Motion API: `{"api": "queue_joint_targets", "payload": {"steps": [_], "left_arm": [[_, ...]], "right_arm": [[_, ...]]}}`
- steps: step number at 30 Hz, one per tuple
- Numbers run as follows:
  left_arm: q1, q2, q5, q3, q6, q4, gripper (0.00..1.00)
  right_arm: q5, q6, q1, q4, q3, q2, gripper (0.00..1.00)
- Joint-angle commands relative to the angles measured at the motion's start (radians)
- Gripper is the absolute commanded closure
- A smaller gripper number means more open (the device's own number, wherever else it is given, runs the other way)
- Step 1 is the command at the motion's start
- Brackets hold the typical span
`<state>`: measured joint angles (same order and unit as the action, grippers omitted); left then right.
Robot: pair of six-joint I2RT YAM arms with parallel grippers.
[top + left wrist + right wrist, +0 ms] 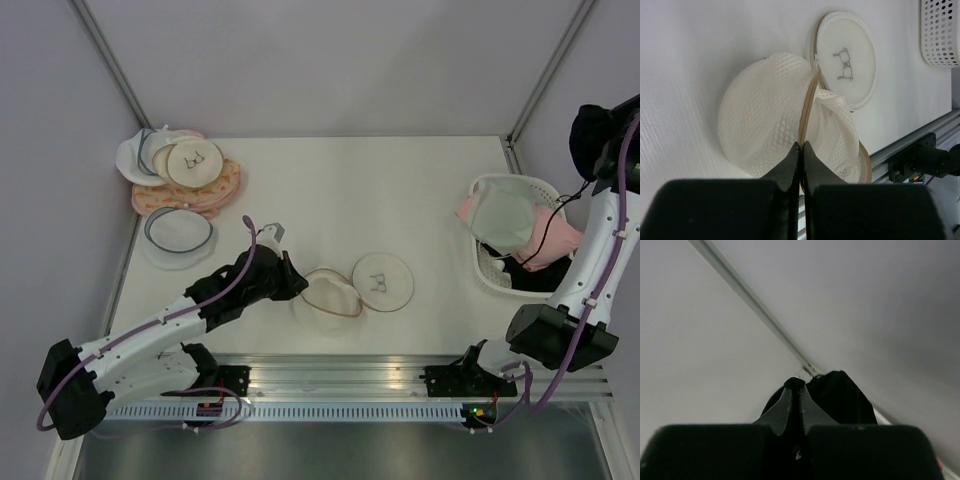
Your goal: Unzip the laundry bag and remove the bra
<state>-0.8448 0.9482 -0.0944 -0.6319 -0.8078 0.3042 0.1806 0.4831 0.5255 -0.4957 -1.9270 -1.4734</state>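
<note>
The laundry bag (328, 296) lies unzipped at the table's front middle, its cream mesh halves gaping along the tan zipper rim (808, 112). Its flat face with the black bra outline (383, 280) is folded out to the right and also shows in the left wrist view (845, 57). My left gripper (293, 284) is shut on the bag's zipper rim, jaws pressed together (801, 146). My right gripper (603, 148) is raised high at the far right, above the basket, and is shut (796, 385) on the black bra (586, 125), which hangs bunched around the fingers (842, 395).
A white slotted basket (500, 184) with pink and pale green garments stands at the right, and its corner shows in the left wrist view (942, 35). A stack of pink, white and cream pouches (185, 172) and a flat white disc with a grey-blue rim (178, 232) lie at the back left.
</note>
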Motion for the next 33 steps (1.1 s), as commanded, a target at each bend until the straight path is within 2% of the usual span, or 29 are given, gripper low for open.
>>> {"api": "queue_joint_targets", "payload": {"steps": [1,6,12,19,22,23,24,25,27,28,30,31,33], "left_arm": [[-0.002,0.035,0.018,-0.04,-0.03,-0.033,0.98],[-0.002,0.077,0.054,-0.034,-0.042,-0.077,0.98],[0.001,0.075,0.059,-0.019,-0.036,-0.097,0.98],[0.007,0.069,0.062,0.012,-0.044,-0.117,0.98],[0.012,0.061,0.058,0.018,-0.042,-0.126,0.98],[0.015,0.06,0.055,0.018,-0.042,-0.129,0.98],[0.018,0.058,0.053,0.02,-0.042,-0.134,0.98],[0.019,0.054,0.051,0.02,-0.042,-0.135,0.98],[0.027,0.05,0.05,0.02,-0.041,-0.143,0.98],[0.032,0.046,0.051,0.02,-0.041,-0.145,0.98],[0.038,0.043,0.053,0.02,-0.039,-0.145,0.98],[0.039,0.041,0.056,0.02,-0.041,-0.145,0.98],[0.044,0.028,0.056,0.026,-0.042,-0.142,0.98]], "right_arm": [[-0.113,0.018,0.002,0.043,0.179,0.044,0.99],[-0.106,0.029,-0.027,0.074,0.471,0.114,1.0],[0.005,0.051,-0.051,0.049,0.647,0.102,1.0],[0.056,0.066,-0.062,0.043,0.697,-0.01,0.99],[0.023,0.054,-0.07,0.066,0.674,-0.005,1.0],[0.004,0.04,-0.079,0.071,0.663,0.004,0.97],[-0.007,0.035,-0.084,0.075,0.628,0.024,0.86],[-0.015,0.029,-0.09,0.065,0.603,0.031,0.6],[-0.047,0.006,-0.11,0.04,0.519,0.053,0.48],[-0.055,0.003,-0.117,0.011,0.493,0.061,0.36],[-0.05,-0.009,-0.142,-0.027,0.422,0.091,0.19],[-0.05,-0.011,-0.154,-0.064,0.402,0.1,0.03],[-0.052,-0.023,-0.194,-0.104,0.349,0.123,0.02]]}}
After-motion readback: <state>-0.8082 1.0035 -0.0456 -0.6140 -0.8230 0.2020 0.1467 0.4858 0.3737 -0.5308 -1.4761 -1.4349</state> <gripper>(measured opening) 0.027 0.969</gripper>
